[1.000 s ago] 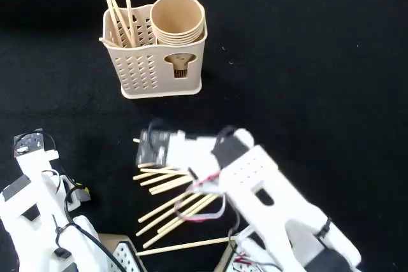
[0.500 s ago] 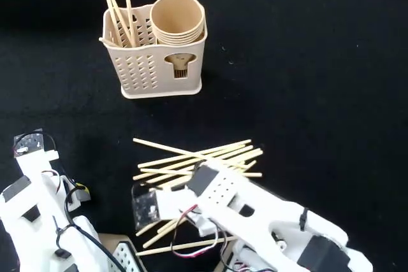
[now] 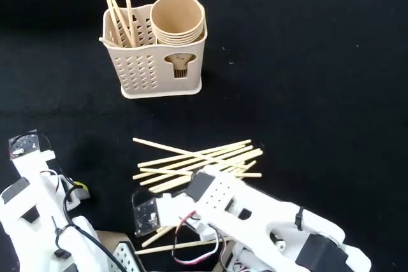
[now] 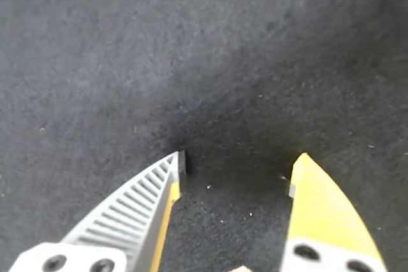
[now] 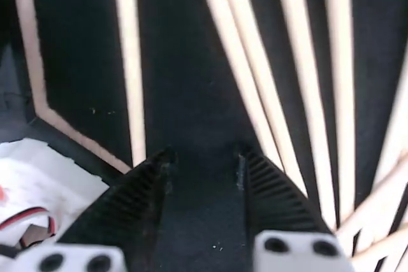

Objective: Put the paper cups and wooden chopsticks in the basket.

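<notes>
The left gripper [image 4: 241,157] hangs over the black table cloth [image 4: 191,42] with its jaws spread wide apart and nothing between them but bare fabric. One finger [image 4: 143,205] is pale and ribbed with a yellow edge; the other finger [image 4: 322,208] is plain yellow. A darker shadow lies on the cloth around the two tips, and small light flecks dot the fabric.

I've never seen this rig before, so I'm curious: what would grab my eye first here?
A loose fan of chopsticks lies on the black table, toward the front. The right gripper hangs open close over them. Farther back stands the basket, holding stacked cups and a few more chopsticks.
</notes>
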